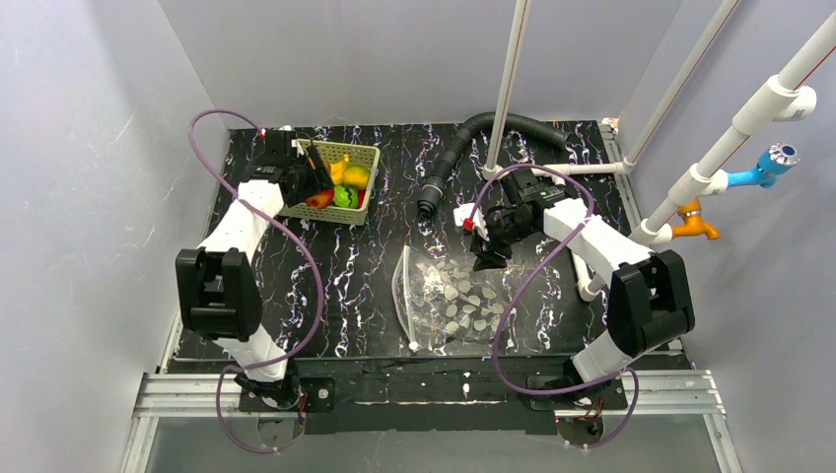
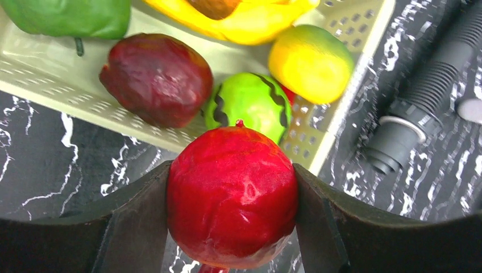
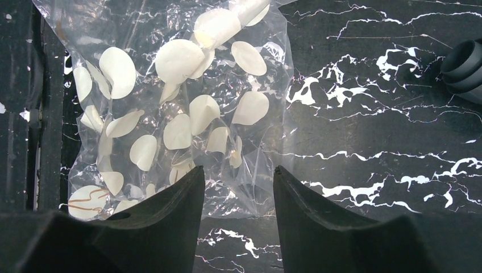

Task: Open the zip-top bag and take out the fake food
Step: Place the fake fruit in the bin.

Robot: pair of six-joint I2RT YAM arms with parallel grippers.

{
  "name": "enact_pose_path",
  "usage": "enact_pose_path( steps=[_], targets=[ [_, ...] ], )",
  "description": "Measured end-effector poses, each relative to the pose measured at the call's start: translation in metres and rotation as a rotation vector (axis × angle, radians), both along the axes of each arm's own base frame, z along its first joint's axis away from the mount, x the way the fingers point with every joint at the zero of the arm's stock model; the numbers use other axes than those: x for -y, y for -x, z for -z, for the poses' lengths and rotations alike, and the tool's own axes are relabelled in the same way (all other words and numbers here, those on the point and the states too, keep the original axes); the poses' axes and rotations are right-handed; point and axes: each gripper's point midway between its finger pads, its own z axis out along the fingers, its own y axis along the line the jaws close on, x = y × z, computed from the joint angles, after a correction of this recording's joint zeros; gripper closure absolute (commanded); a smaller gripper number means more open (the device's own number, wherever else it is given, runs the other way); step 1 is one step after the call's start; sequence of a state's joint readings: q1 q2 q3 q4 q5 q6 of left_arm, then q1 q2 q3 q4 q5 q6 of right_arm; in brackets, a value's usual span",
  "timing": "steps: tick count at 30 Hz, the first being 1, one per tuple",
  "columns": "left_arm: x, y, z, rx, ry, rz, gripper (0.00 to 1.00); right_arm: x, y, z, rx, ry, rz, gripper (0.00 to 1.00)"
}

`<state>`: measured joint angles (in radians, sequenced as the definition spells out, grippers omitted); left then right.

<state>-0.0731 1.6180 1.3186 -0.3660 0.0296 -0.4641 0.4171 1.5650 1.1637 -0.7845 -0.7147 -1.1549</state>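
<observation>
My left gripper (image 2: 232, 196) is shut on a glossy red apple (image 2: 232, 193) and holds it at the near edge of the pale green basket (image 2: 57, 91); in the top view the gripper (image 1: 317, 194) is at the basket (image 1: 367, 153). Fake food lies in the basket: a dark purple piece (image 2: 156, 77), a green piece (image 2: 247, 102), an orange-green fruit (image 2: 310, 61), a yellow banana (image 2: 250, 20). The zip-top bag (image 1: 449, 296) lies flat, with white round discs in it, at the table's middle. My right gripper (image 3: 235, 179) is open, just over the bag's (image 3: 176, 108) far corner (image 1: 488, 258).
A black corrugated hose (image 1: 463, 148) curves at the back centre; its end shows in the left wrist view (image 2: 398, 136). White pipes (image 1: 513, 79) stand behind and to the right. A green pepper (image 2: 68, 17) lies in the basket's far part.
</observation>
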Motion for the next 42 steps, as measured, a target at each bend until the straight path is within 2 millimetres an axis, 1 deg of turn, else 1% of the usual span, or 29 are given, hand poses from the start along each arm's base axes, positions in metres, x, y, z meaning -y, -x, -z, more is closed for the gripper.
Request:
enact_pose_path(
  steps=[5,7,12,15,17,19,22,24,27,31,36,37,38,42],
  targets=[
    [-0.019,-0.018,0.022,-0.061,-0.039,-0.065,1.00,0.000,0.000,-0.001,0.004,-0.002,-0.002,0.45],
    [-0.024,-0.024,0.027,-0.075,-0.046,-0.080,1.00,0.000,0.000,-0.001,0.005,-0.001,-0.003,0.45],
    [-0.037,-0.045,0.029,-0.079,-0.062,-0.115,1.00,0.000,0.000,-0.001,0.010,-0.002,-0.008,0.45],
    [-0.043,-0.057,0.025,-0.068,-0.068,-0.133,0.88,0.000,-0.001,-0.001,0.016,-0.002,-0.012,0.45],
    [-0.045,-0.063,0.024,-0.063,-0.072,-0.138,0.83,0.000,-0.001,-0.001,0.018,-0.003,-0.015,0.45],
    [-0.049,-0.068,0.023,-0.062,-0.073,-0.147,0.74,0.000,-0.001,-0.001,0.019,-0.003,-0.016,0.45],
    [-0.056,-0.075,0.025,-0.062,-0.072,-0.160,0.68,0.000,-0.001,-0.001,0.021,-0.003,-0.018,0.45],
    [-0.063,-0.076,0.030,-0.073,-0.072,-0.174,0.59,0.000,-0.001,0.000,0.021,-0.003,-0.018,0.45],
    [-0.074,-0.076,0.038,-0.096,-0.079,-0.198,0.49,0.001,-0.001,0.000,0.022,-0.002,-0.017,0.45],
    [-0.083,-0.080,0.041,-0.103,-0.080,-0.216,0.29,0.001,-0.001,0.000,0.021,-0.002,-0.016,0.45],
    [-0.084,-0.080,0.041,-0.107,-0.080,-0.209,0.12,0.002,-0.001,0.000,0.021,-0.001,-0.019,0.45],
    [-0.084,-0.080,0.041,-0.106,-0.079,-0.208,0.06,0.002,-0.001,0.000,0.022,-0.001,-0.021,0.45],
    [-0.084,-0.080,0.039,-0.104,-0.079,-0.205,0.03,0.002,-0.001,0.000,0.023,-0.001,-0.022,0.45],
    [-0.084,-0.085,0.033,-0.086,-0.081,-0.195,0.02,0.002,0.000,0.000,0.025,0.000,-0.028,0.45]
  ],
)
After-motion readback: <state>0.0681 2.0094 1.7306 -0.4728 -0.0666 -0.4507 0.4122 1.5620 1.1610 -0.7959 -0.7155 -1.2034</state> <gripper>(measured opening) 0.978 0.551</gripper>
